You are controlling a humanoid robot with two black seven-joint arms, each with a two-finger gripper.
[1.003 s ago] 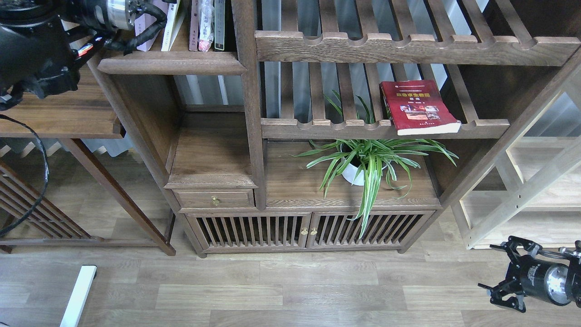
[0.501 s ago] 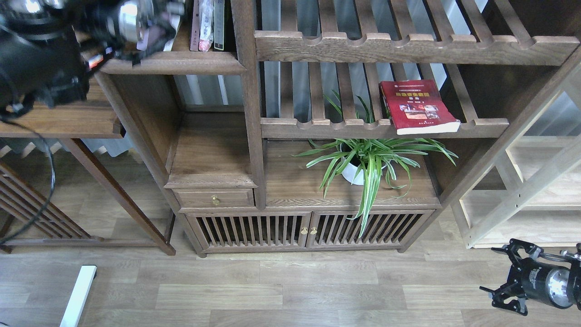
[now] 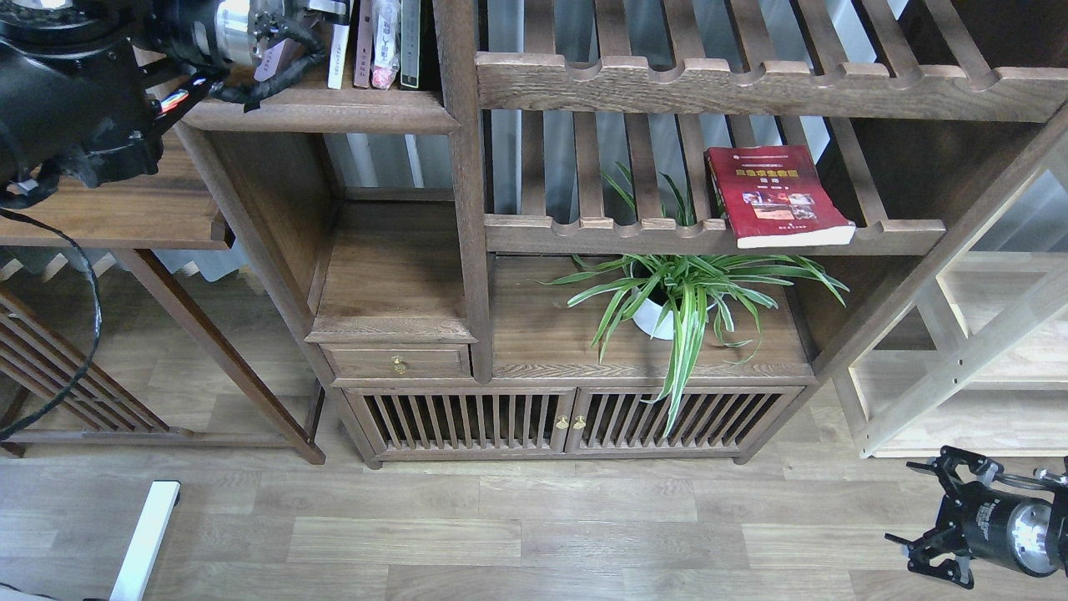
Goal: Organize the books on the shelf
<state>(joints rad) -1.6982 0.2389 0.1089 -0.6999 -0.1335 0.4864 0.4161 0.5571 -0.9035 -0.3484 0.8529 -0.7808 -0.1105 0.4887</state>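
Left end effector [image 3: 288, 33] fingers indistinct at shelf [image 3: 321, 108], books [image 3: 380, 37] cropped

You get even, soft daylight; sharp focus throughout. Pale backlight through slatted racks [image 3: 634, 159]. Bay under shelf [image 3: 317, 113] shadowed. Glare on left arm's metal ring [image 3: 229, 21].

The shelf [image 3: 317, 110] is dark matt wood with visible grain. The red book [image 3: 772, 194] has a glossy paper cover.
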